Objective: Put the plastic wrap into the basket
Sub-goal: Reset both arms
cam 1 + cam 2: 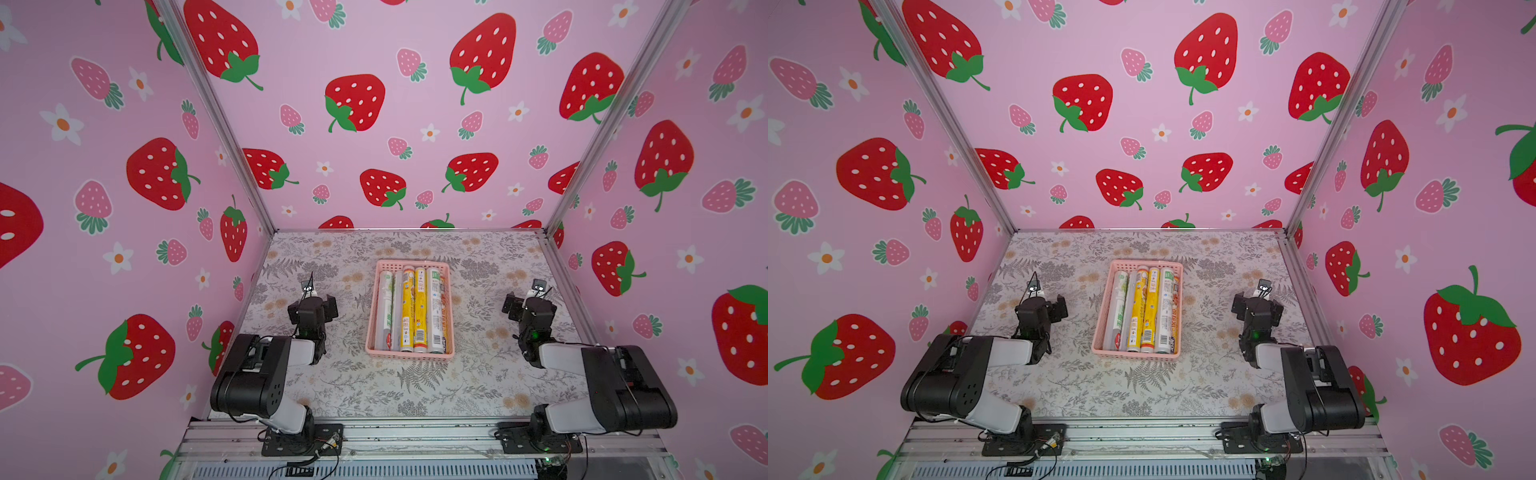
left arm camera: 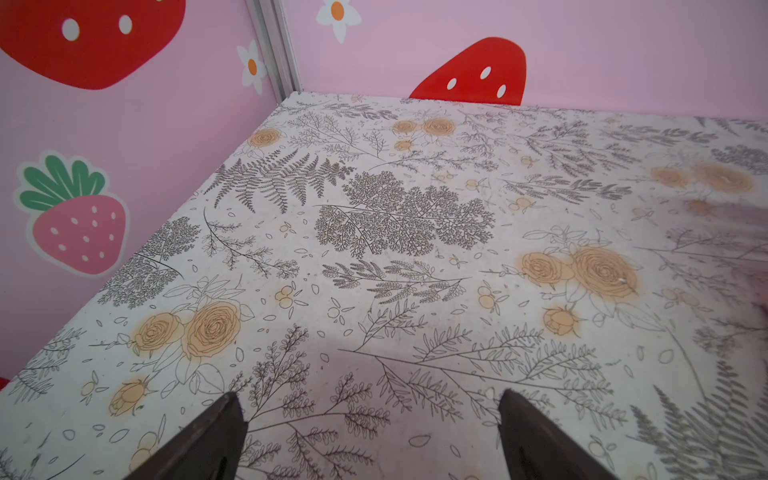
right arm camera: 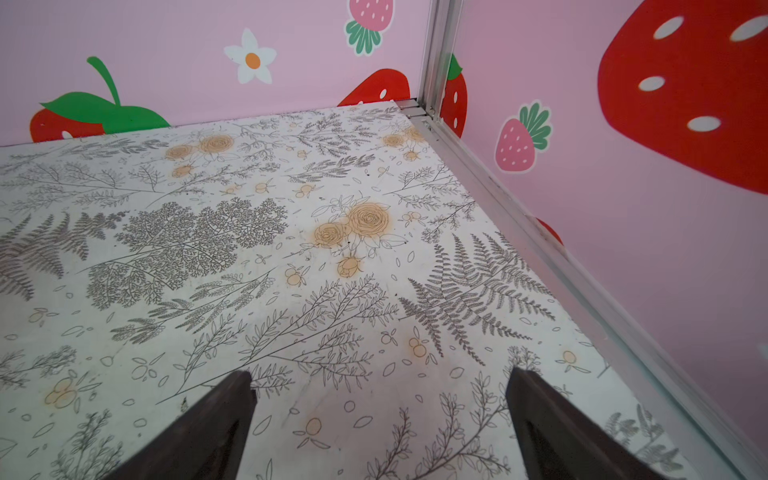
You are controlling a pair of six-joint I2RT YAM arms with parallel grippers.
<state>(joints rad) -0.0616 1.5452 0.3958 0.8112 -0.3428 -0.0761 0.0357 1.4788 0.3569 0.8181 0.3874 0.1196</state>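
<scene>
1. Left wrist view: the left gripper (image 2: 369,395) has its two dark fingers (image 2: 208,440) spread wide. Nothing is between them, and only the flower-printed table (image 2: 415,291) lies beneath.
2. Right wrist view: the right gripper (image 3: 380,372) is also spread wide and empty over bare table, near the metal corner post (image 3: 440,50) of the enclosure.
3. In both top views the left arm (image 1: 266,374) fills the lower left of the frame and the right arm (image 1: 602,382) the lower right. Each is folded, with its wrist pointing toward the far wall.
4. The basket (image 1: 409,358) (image 1: 1136,355), pink with lattice sides, sits flat on the table just below the middle of the frame. It lies between the two arms and well apart from both, its long side running away from the camera.
5. The plastic wrap (image 1: 420,309) (image 1: 1148,309) lies inside the basket as rolls packed side by side along its length. Two yellow rolls are in the middle with white-and-green ones on either side. A further roll with orange print shows partly hidden against the basket's right wall.
6. Pink walls (image 1: 374,124) printed with strawberries and flowers close in the table on three sides.
</scene>
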